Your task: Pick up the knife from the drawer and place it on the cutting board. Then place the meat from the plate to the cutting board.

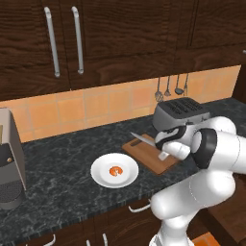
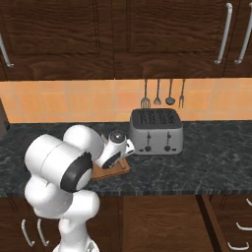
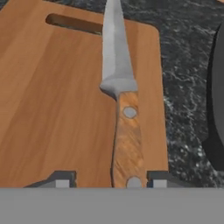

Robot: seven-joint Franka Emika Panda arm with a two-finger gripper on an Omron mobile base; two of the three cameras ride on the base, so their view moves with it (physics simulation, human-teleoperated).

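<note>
Now my fingers (image 3: 110, 180) stand parted either side of the knife (image 3: 120, 100) handle, which lies on the cutting board (image 3: 52, 105) near its edge. Lifting crooked could snag the handle and push it onto the surface (image 3: 188, 65); the meat (image 1: 115, 170) waits on the plate (image 1: 103, 178)

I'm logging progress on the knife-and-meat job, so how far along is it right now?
Done, apparently: the knife lies on the cutting board, blade past the slot end. In hand: the gripper sits at the wooden handle, fingertips apart on either side, seemingly letting go. Left: the meat is on the white plate, beside the board on the counter, not yet moved.
</note>
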